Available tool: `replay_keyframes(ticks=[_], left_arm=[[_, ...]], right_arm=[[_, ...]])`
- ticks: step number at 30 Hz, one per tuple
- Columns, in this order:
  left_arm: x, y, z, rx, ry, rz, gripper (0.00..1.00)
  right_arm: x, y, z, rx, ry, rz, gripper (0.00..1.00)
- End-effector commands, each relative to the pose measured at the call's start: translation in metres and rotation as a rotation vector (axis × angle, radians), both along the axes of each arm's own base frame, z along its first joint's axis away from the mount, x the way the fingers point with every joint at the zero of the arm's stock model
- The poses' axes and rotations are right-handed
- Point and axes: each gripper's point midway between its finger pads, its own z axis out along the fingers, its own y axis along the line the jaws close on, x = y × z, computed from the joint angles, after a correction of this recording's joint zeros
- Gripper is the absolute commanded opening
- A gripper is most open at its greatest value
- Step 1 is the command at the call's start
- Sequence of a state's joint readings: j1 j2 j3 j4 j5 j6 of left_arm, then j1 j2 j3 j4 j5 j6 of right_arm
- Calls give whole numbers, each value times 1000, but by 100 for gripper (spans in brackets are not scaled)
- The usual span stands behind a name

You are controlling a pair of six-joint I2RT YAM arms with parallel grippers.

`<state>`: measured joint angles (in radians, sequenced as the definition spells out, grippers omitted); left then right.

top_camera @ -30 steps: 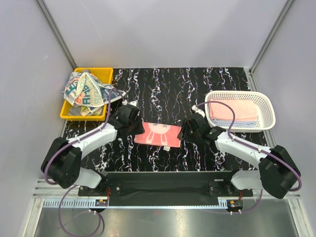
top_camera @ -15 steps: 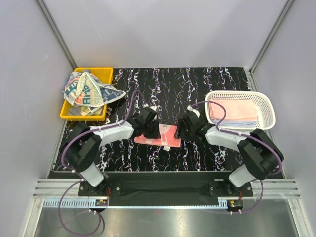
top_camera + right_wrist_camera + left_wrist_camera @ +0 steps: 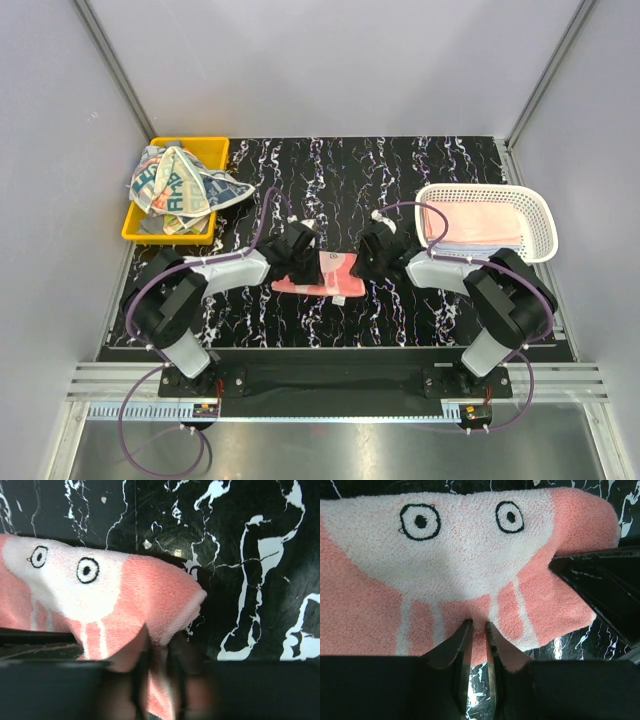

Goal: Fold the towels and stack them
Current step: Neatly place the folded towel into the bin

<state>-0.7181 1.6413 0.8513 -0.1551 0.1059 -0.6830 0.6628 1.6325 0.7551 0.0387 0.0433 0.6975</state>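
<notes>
**Position.** The rabbit towel [image 3: 470, 560] lies flat on the desk [image 3: 400, 170] between the two arms, roughly midway between the yellow bin [image 3: 215, 150] and the white basket [image 3: 540, 215].

**Left pincer** [image 3: 477, 625]: nearly closed over the middle of the rabbit towel, with no cloth pinched in the narrow gap.

**Right pincer** [image 3: 159, 645]: the view is blurred, but it appears closed on the towel's right edge. The cloth is lifted off the desk there and runs down between the fingers.

**Progress.** Folded towels [image 3: 470, 220] already sit stacked in the white basket, a pink one over a paler one. The rabbit towel looks part-folded into a strip, with at least one further fold due before it can be stacked. A heap of unfolded towels [image 3: 175, 185] fills the yellow bin and spills over its rim, untouched. My judgement is that the task is under half complete.

**Markings.** The heaped towels carry large teal lettering, but it is crumpled and too small to read. The rabbit towel bears no writing, only a white face with two ringed black eyes. A small white label is visible on its near edge.
</notes>
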Motion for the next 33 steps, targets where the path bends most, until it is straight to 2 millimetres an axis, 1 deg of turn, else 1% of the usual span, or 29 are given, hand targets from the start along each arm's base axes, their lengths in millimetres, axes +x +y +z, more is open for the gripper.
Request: replay_keyframes(ticks=[1, 2, 3, 4, 5, 7, 8, 9, 10, 11, 13, 14, 15, 16, 17, 18, 19, 20, 21, 22, 23, 24, 25, 27, 28, 29, 31, 32, 33], left_arm=[[0, -1, 28, -31, -41, -3, 22], [2, -1, 39, -40, -57, -3, 22], [3, 0, 52, -35, -73, 0, 23], [6, 1, 77, -67, -122, 3, 23], [8, 2, 93, -81, -146, 4, 24], [9, 9, 127, -90, -199, 3, 25], [9, 15, 152, -116, -248, 7, 26], [4, 23, 159, -102, -249, 8, 27], [7, 28, 176, -97, -294, 6, 27], [5, 37, 193, -104, -334, 15, 28], [-1, 52, 202, -57, -362, 2, 28], [-4, 57, 203, -48, -367, -5, 28], [-7, 70, 209, -20, -402, 14, 28], [-10, 74, 208, -15, -408, 13, 28], [-14, 79, 200, 1, -401, 12, 28], [-18, 84, 202, -3, -419, 12, 28], [-20, 86, 198, 3, -418, 10, 28], [-24, 90, 188, 17, -406, 6, 28], [-29, 94, 188, 16, -418, 3, 28], [-31, 98, 185, 22, -420, 6, 28], [-36, 103, 172, 43, -404, 2, 28], [-38, 109, 168, 59, -412, 4, 28], [-42, 113, 171, 53, -433, 10, 28], [-50, 120, 161, 69, -419, 3, 28], [-54, 121, 164, 58, -427, 0, 28], [-57, 122, 166, 50, -427, -6, 28], [-62, 120, 171, 23, -441, -22, 28], [-62, 121, 171, 24, -444, -22, 28], [-63, 121, 172, 19, -449, -27, 28]], right_arm=[[-2, -6, -1, -93, 29, 9, 17], [-6, -15, -3, -144, 44, 15, 11], [-6, -17, 2, -155, 39, 21, 6], [-2, -17, 9, -164, 29, 21, 1], [-6, -23, 9, -201, 40, 38, 0], [-3, -26, 22, -219, 18, 39, 0], [-5, -33, 24, -259, 20, 46, 0], [-4, -36, 33, -270, 2, 50, 0], [1, -37, 44, -280, -21, 48, 0], [0, -48, 48, -342, -27, 48, 0], [8, -55, 72, -377, -77, 39, 0], [9, -68, 77, -449, -85, 35, 0], [11, -72, 85, -474, -100, 33, 0], [17, -73, 97, -492, -126, 30, 0], [19, -84, 103, -553, -139, 30, 0], [23, -89, 107, -579, -148, 27, 0], [31, -97, 115, -595, -160, 6, 0], [35, -105, 120, -637, -172, 13, 0], [38, -111, 127, -645, -189, 6, 0], [44, -124, 132, -656, -194, -20, 0], [50, -131, 136, -665, -214, -22, 0], [54, -139, 142, -662, -229, -42, 0], [61, -152, 143, -657, -231, -60, 0], [67, -169, 146, -660, -233, -86, 0], [70, -177, 146, -673, -232, -102, 0], [75, -195, 148, -689, -225, -137, 0], [81, -210, 153, -689, -241, -163, 0], [84, -225, 155, -687, -238, -196, 0], [85, -232, 159, -677, -247, -204, 0]])
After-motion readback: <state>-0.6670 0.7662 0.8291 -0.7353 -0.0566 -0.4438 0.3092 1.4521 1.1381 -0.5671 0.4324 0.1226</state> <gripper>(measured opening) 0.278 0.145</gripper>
